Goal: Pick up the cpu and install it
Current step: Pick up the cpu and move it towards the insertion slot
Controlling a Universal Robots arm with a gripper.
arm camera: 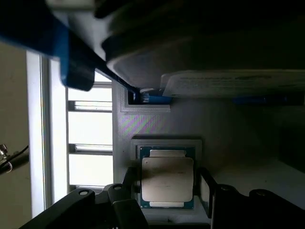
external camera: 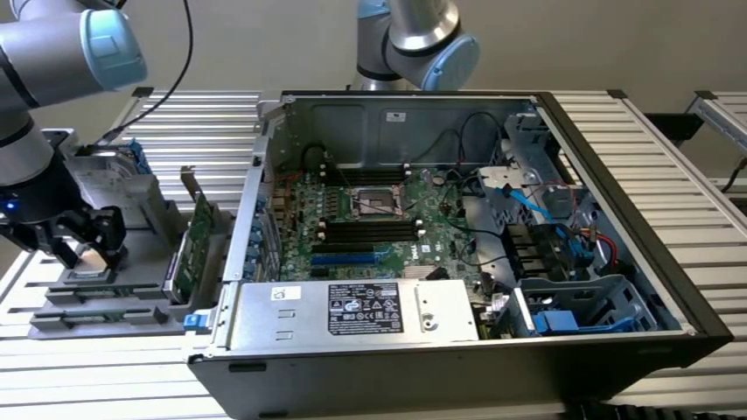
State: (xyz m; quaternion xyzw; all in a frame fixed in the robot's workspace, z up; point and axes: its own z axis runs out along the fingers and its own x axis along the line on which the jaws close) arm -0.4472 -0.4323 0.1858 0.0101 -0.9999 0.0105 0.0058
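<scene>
Our gripper [external camera: 84,255] hung wide open around the cpu [arm camera: 167,179], not yet lifted. The socket [external camera: 376,203] at three o'clock looked empty.

Arm [external camera: 47,52]: fat silver-grey sections with rounded joint housings, each closed by a pale blue cap [external camera: 111,45]. I see another grey joint housing [external camera: 426,39] of the same make, also blue-trimmed. A thin black cable [external camera: 181,70] trails off the upper link. The wrist end goes near-black, and a small blue light [external camera: 12,207] glows on it. Gripper [external camera: 84,255]: black, with two blocky fingers [external camera: 111,238]. In the wrist view I note matt black links with round pivot holes [arm camera: 84,193].
</scene>
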